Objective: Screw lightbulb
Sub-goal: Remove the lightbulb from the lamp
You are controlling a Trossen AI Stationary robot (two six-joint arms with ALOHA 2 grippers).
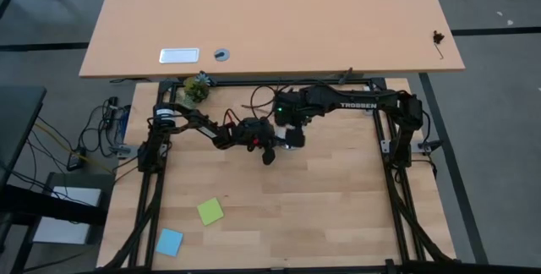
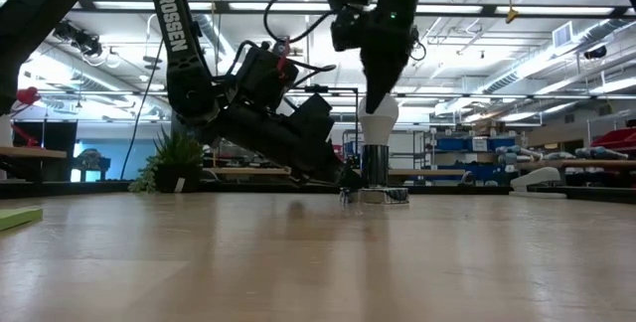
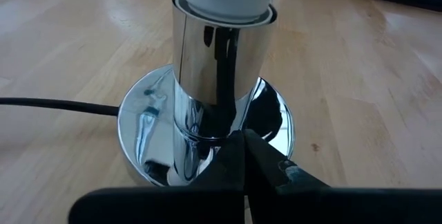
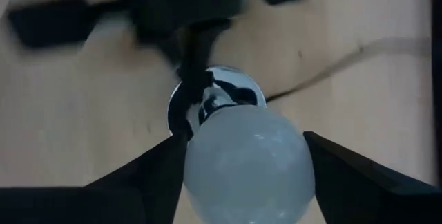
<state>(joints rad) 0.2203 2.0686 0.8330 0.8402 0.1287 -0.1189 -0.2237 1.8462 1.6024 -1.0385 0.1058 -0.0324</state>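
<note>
Bulb (image 2: 379, 118) stands upright in the chrome socket (image 2: 375, 168) in the low view, right gripper (image 2: 381, 98) above it. Left wrist view: left gripper (image 3: 246, 156) pinched shut, tips on the socket's base at 6 o'clock. Right wrist view: fingers (image 4: 162, 165) flank the bulb at 3 and 9 o'clock, seemingly touching it.

A: How are the things near the table's middle arranged?

B: The lightbulb (image 2: 379, 115) is seated upright in the socket (image 3: 219, 79), which stands on the table (image 1: 338, 215). The right gripper (image 4: 243, 156) is placed above the bulb, one finger at each side. The left gripper (image 3: 243, 156) is set low against the socket's base disc, on its left.

A: And nearer the front?

B: Two sticky notes (image 1: 210, 211) are laid at the front left, well apart from the socket.
</note>
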